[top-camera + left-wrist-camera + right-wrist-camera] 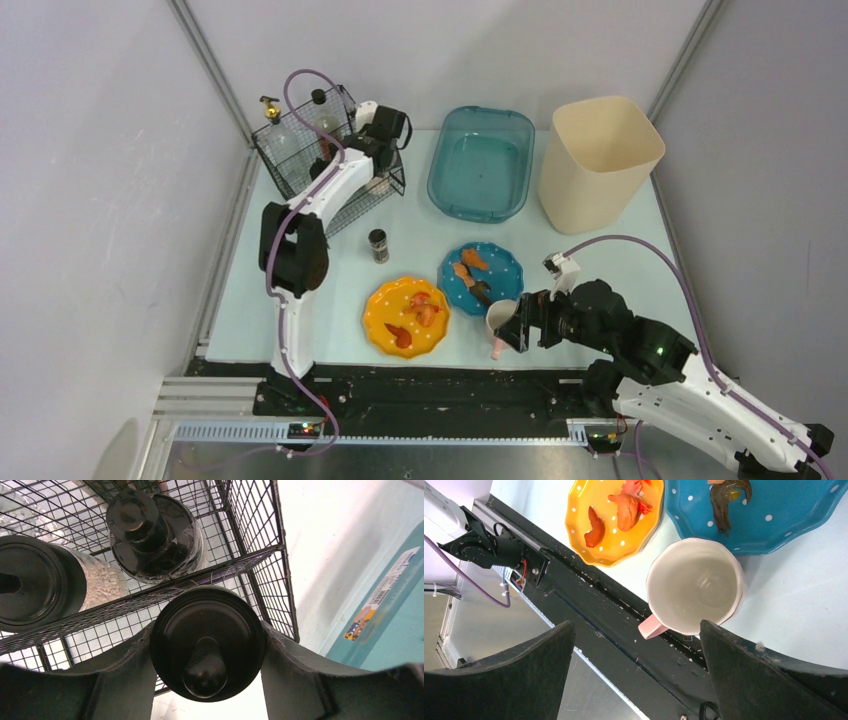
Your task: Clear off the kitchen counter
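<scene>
Overhead, the kitchen counter fills the middle, bearing one orange plate, one blue plate, one mug, one small shaker, one teal tub, one cream bin and one wire basket. The left gripper clamps a black-lidded jar at the basket wall, with two other jars behind the wire. The right gripper gapes wide at the mug. The held jar's body hides beneath its lid.

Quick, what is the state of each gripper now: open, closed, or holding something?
Left gripper: closed on a black-lidded jar.
Right gripper: open, holding nothing; the mug ahead of it is not gripped.
</scene>
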